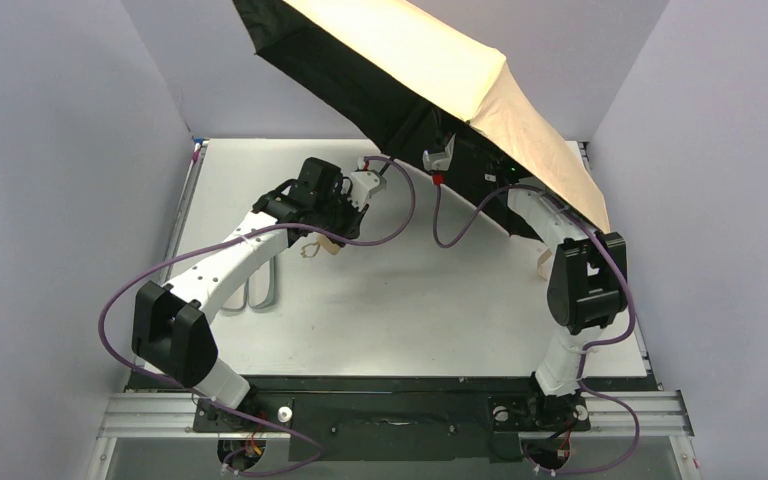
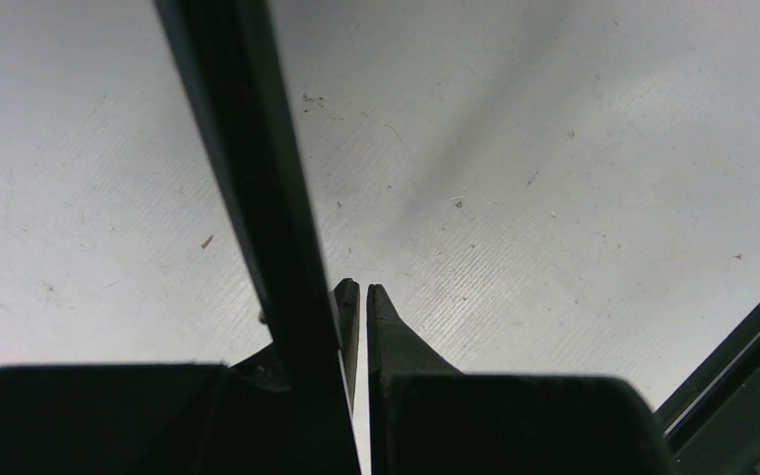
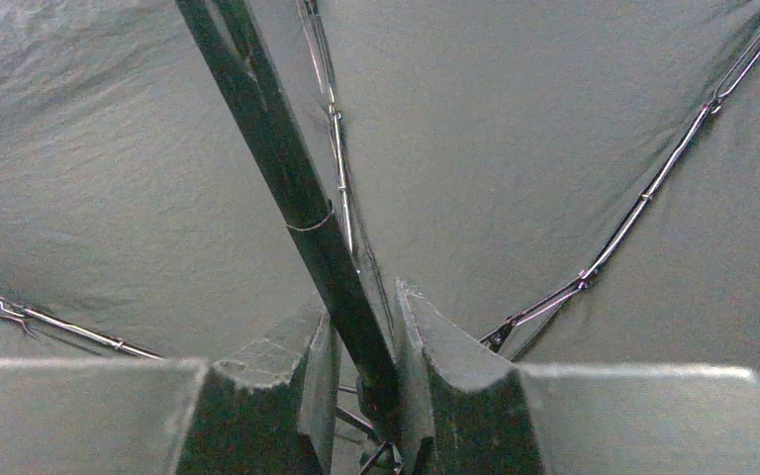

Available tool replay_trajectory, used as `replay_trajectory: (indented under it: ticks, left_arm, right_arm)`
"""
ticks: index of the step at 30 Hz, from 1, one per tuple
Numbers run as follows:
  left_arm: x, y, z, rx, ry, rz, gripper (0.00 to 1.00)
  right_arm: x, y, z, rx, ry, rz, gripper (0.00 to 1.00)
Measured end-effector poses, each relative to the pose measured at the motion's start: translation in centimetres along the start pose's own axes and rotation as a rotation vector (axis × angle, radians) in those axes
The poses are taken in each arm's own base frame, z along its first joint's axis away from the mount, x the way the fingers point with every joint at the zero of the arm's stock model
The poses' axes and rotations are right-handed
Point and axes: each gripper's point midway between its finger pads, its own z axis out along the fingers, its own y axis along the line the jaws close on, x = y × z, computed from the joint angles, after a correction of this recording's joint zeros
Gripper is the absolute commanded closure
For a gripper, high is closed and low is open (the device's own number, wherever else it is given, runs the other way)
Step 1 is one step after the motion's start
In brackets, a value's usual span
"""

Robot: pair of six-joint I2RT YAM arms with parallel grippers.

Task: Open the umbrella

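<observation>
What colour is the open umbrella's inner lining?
Black inner lining, tan outside; best in top external view.

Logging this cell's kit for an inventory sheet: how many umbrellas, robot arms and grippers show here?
umbrella: 1
robot arms: 2 (left arm, right arm)
grippers: 2 (left gripper, right gripper)
Total: 5

Overhead inventory: one umbrella point(image 1: 430, 60) at 12 to 1 o'clock, one table point(image 1: 410, 310), two arms (left arm point(image 1: 230, 260) based at 7 o'clock, right arm point(image 1: 585, 285) at 5 o'clock), two purple cables point(image 1: 102, 315), and one U-shaped wire loop point(image 1: 263, 290) at 9 o'clock. Grippers number two, the left gripper point(image 2: 360, 292) and the right gripper point(image 3: 361, 307), each with two fingers point(image 3: 435, 346). The right wrist view shows one shaft point(image 3: 287, 178) and three metal ribs point(image 3: 643, 198).
</observation>
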Motion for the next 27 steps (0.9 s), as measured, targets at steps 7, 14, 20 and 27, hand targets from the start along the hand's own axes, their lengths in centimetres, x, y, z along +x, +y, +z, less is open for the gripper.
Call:
replay_trajectory:
  ticks: [7, 14, 20, 27]
  left_arm:
    - [-2.2, -0.3, -1.0, 0.001, -0.03, 0.013, 1.0]
    - [-5.3, -1.6, -1.1, 0.062, -0.071, 0.022, 1.0]
    - [-6.0, -2.9, -0.2, 0.116, -0.096, -0.005, 1.0]
    - [-6.2, -4.3, 2.2, 0.183, -0.181, -0.036, 1.0]
  right_arm:
    - [0.8, -0.2, -1.7, 0.018, 0.036, -0.015, 0.94]
    - [2.4, -1.2, -5.3, 0.047, 0.176, -0.059, 0.93]
    - [2.9, -1.0, -6.0, 0.065, 0.24, -0.068, 0.57]
    - [2.1, -0.7, -7.9, 0.044, 0.285, -0.049, 0.38]
